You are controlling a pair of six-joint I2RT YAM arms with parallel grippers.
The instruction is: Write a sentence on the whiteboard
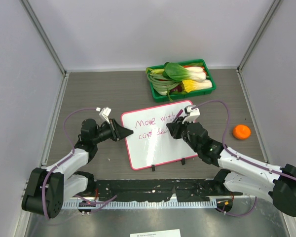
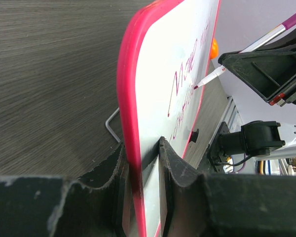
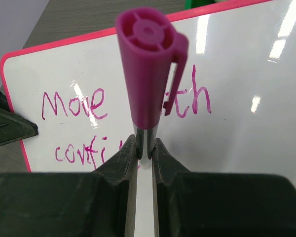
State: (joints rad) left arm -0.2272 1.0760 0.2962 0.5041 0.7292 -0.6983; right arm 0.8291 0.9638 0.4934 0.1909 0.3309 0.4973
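Observation:
The whiteboard (image 1: 155,140), white with a pink-red frame, lies mid-table with purple handwriting on it reading "Move with" and a second line starting "confi". My left gripper (image 1: 128,132) is shut on the board's left edge (image 2: 133,148), one finger on each face. My right gripper (image 1: 170,129) is shut on a purple marker (image 3: 148,94), its cap end toward the wrist camera. In the left wrist view the marker's tip (image 2: 197,86) touches the board at the second line of writing. The whiteboard (image 3: 237,123) fills the right wrist view.
A green tray (image 1: 182,79) of bok choy and other vegetables stands at the back right. An orange fruit (image 1: 241,132) lies on the table to the right of the board. Grey walls close in the table on three sides.

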